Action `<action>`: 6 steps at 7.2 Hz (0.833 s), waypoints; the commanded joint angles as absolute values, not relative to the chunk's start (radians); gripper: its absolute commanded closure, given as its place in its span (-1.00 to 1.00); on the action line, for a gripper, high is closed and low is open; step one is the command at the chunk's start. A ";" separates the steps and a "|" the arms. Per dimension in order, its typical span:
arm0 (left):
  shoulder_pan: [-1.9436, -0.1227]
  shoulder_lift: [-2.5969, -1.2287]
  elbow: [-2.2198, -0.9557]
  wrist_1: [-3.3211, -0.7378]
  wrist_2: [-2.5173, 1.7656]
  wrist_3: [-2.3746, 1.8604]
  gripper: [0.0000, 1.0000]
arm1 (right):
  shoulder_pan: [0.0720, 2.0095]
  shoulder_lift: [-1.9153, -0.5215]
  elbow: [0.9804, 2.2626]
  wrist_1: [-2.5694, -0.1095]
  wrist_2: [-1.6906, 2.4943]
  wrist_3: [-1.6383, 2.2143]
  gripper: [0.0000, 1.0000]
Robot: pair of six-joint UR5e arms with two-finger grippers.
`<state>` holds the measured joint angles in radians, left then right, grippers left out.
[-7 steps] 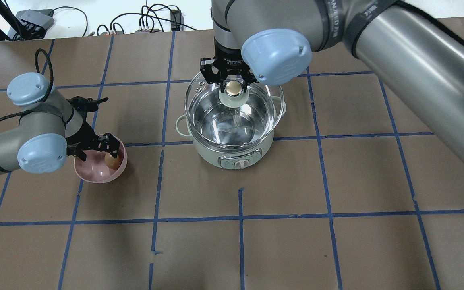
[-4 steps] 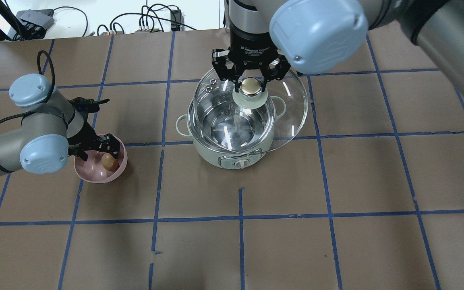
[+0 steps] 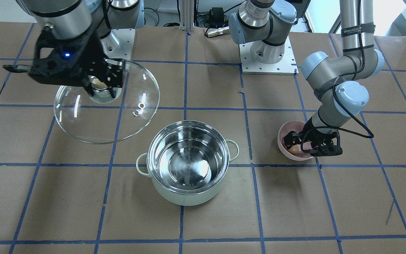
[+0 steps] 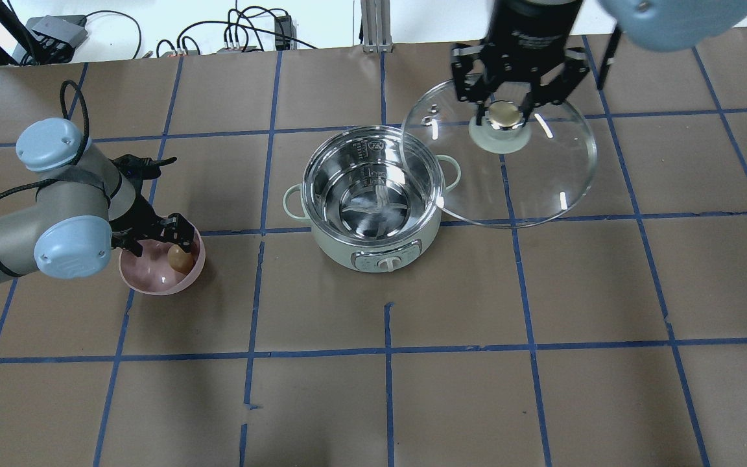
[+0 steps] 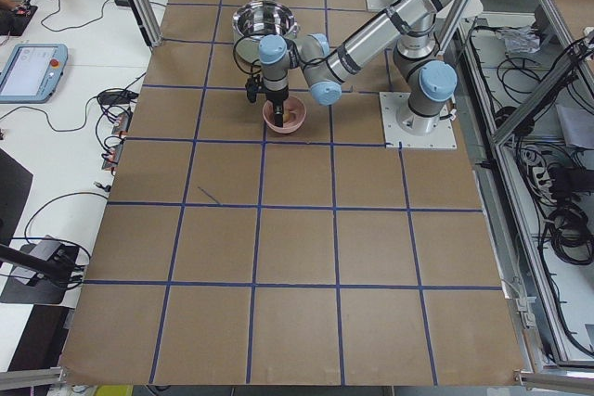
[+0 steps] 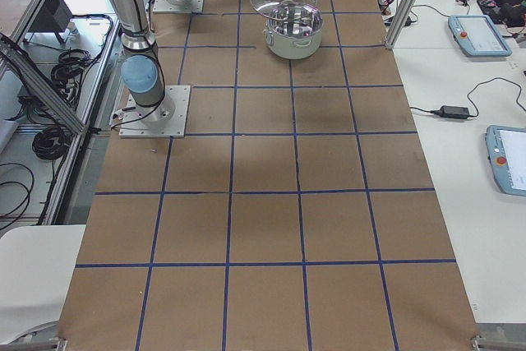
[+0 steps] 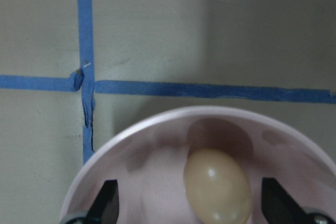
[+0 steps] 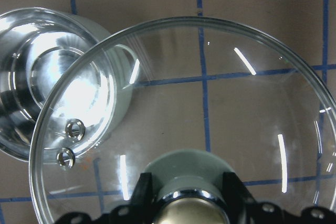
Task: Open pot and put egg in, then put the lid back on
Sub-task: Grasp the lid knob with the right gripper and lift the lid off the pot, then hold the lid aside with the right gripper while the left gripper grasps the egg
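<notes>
- A brown paper-covered worktop [image 4: 542,402] fills the scene, ruled into large squares by blue tape. Cables and small boxes lie along its far edge.
- The pot [image 4: 338,250] stands near the middle of the worktop. It is uncovered, with nothing showing in its shiny steel inside. A loop handle sticks out at each side, and a dial panel faces the robot.
- The lid [image 4: 522,185] hangs in the air on the robot's right of the pot. It is off the pot and raised above the worktop. In the overhead view its glass rim overlaps the pot's right-hand edge. Its two vent rings sit on the side nearest the pot.
- The right pincer [image 4: 503,113] points downward, its fingers closed against the cream-gold knob, and it alone carries the lid.
- A pink bowl [image 4: 153,284] rests on the worktop well to the robot's left of the pot, just beside a tape crossing.
- The left pincer [image 7: 192,205] reaches down into the bowl with its fingers spread wide, one on either side of the egg. The wrist view shows a gap at each side, so it grips nothing.
- The egg [image 7: 218,192] lies on the bowl's floor between those fingers, nearer to one of them than the other.
</notes>
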<state>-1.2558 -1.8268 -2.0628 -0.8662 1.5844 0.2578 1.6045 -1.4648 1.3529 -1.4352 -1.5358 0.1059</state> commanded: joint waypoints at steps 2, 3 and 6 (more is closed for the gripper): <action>-1.255 -1.827 -2.065 -0.870 1.582 0.258 -0.91 | 1.519 -1.520 1.430 -1.430 -1.502 -0.018 0.52; -1.255 -1.830 -2.068 -0.870 1.578 0.258 -0.91 | 1.520 -1.522 1.430 -1.430 -1.499 -0.015 0.52; -1.255 -1.850 -2.066 -0.873 1.580 0.245 -0.91 | 1.531 -1.537 1.437 -1.430 -1.497 0.000 0.53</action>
